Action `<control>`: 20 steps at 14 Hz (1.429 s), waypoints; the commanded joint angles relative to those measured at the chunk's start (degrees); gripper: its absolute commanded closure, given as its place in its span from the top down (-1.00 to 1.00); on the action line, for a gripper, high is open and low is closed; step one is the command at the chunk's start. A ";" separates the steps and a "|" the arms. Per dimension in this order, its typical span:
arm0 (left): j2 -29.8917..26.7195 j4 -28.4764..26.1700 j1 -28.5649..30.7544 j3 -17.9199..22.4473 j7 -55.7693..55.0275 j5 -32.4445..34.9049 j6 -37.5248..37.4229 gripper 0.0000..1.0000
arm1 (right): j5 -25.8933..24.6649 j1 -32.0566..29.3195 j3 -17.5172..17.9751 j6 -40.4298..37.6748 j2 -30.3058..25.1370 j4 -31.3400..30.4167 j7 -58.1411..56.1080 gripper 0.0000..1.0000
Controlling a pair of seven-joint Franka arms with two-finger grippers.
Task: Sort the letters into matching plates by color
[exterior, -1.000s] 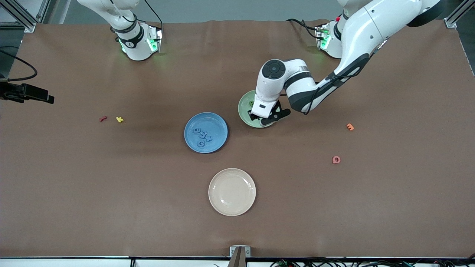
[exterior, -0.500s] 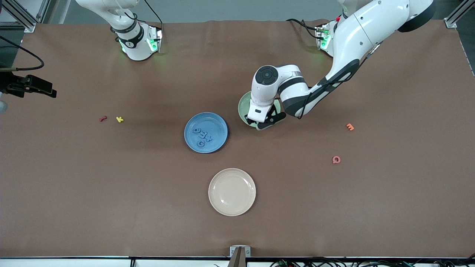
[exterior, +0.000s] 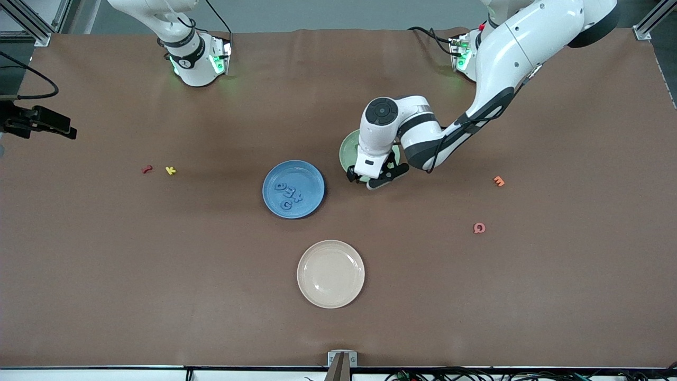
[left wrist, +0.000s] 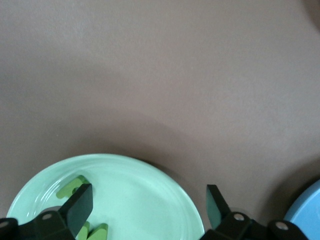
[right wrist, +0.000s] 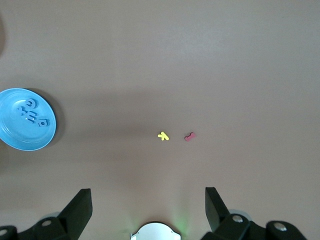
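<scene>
Looks nearly done: four blue letters (exterior: 288, 193) sit in blue plate (exterior: 312, 174), green letters (left wrist: 82, 210) (count unclear, arm hides them) in green plate (left wrist: 150, 190) beside it, left gripper (exterior: 373, 179) open and empty over its rim; right gripper (right wrist: 149, 210) open, waiting off at table end.

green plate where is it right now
In the front view the green plate sits mid-table beside the blue plate, toward the left arm's end and farther from the camera, mostly hidden under the open left gripper.
</scene>
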 commanded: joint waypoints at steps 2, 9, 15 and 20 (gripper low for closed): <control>-0.59 1.75 -0.25 0.67 0.74 0.00 -1.04 0.99 | 0.29 0.00 -0.73 -0.36 -4.33 -1.65 0.19 1.00; -5.93 1.32 3.35 2.42 14.07 -5.07 0.27 0.99 | 0.64 0.01 -0.64 -1.77 -5.74 -2.18 0.19 1.00; -17.18 -4.74 4.22 11.83 44.02 -24.12 1.42 0.98 | 2.48 -0.79 -0.73 0.25 -6.09 -3.50 0.10 1.00; -23.34 -8.08 6.42 17.10 62.25 -34.79 1.33 0.98 | 3.02 -0.52 -0.47 2.35 -5.92 -3.67 -0.33 1.00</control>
